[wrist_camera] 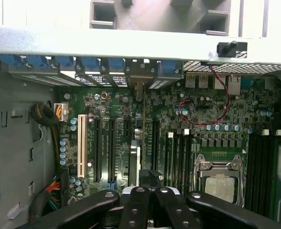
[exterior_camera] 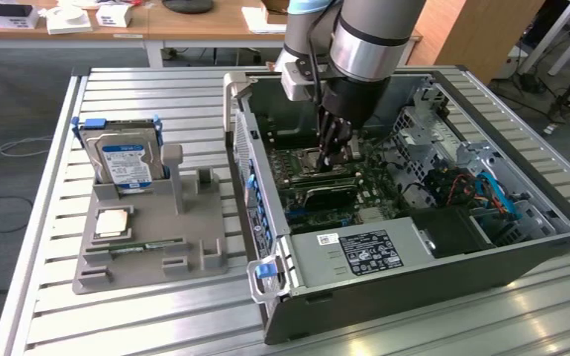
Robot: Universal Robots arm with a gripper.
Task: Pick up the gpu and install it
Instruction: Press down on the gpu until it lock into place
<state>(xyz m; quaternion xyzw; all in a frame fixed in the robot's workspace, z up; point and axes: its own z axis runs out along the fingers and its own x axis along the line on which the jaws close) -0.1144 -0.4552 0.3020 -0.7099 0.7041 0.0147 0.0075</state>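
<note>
The gripper [exterior_camera: 337, 152] is lowered inside the open metal computer case [exterior_camera: 414, 274], its black fingers closed narrowly on the gpu [wrist_camera: 136, 160]. The thin flat card is held edge-on and upright above the green motherboard [wrist_camera: 212, 129], apparently so that it lines up with the long black slots [wrist_camera: 105, 148].

I am seeing my black gripper [wrist_camera: 150, 202], a green motherboard [wrist_camera: 188, 129], blue slot clips [wrist_camera: 90, 62], and a blue-labelled silver hard drive [exterior_camera: 125, 157].
</note>
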